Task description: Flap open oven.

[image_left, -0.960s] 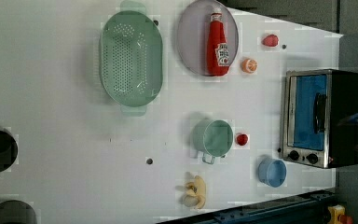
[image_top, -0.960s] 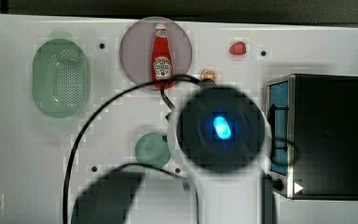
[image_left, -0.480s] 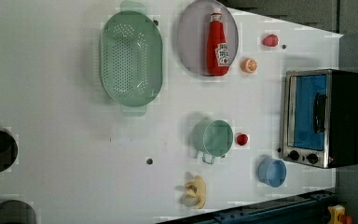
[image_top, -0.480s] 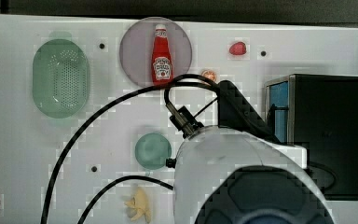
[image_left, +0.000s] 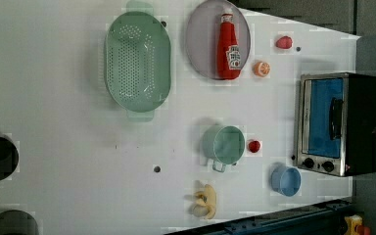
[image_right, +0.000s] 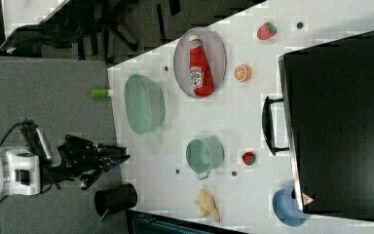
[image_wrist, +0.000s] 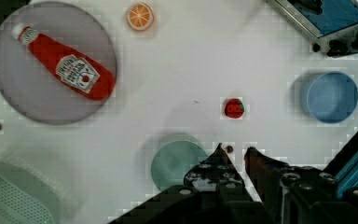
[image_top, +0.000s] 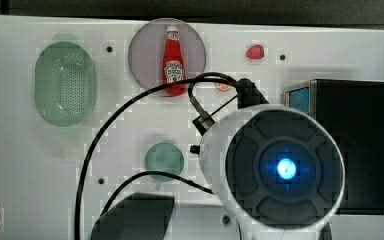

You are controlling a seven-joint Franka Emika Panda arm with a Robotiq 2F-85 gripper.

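Worktop (image_left: 54, 122): white, carries everything. Oven (image_left: 340, 122) sits at about 3 o'clock in the left view, close to the worktop's edge. Door (image_left: 323, 117) looks flush in its silver frame, bar handle (image_right: 268, 126) untouched, so the opening is not begun; reach, hook and pull-down are all left.

Oven's long axis runs 12 to 6 in the left view. Its front faces 9 o'clock, toward the middle of the worktop, knobs (image_left: 318, 164) at the 6 o'clock end of the front.

Green colander (image_left: 137, 61) at 11 o'clock, plate with ketchup bottle (image_left: 228, 46) at 12.

Tool (image_wrist: 233, 156) hangs high over the green cup (image_wrist: 177, 163), well apart from the oven. Fingers (image_wrist: 256, 161) appear slightly apart with nothing between them, though the gap is hard to read.
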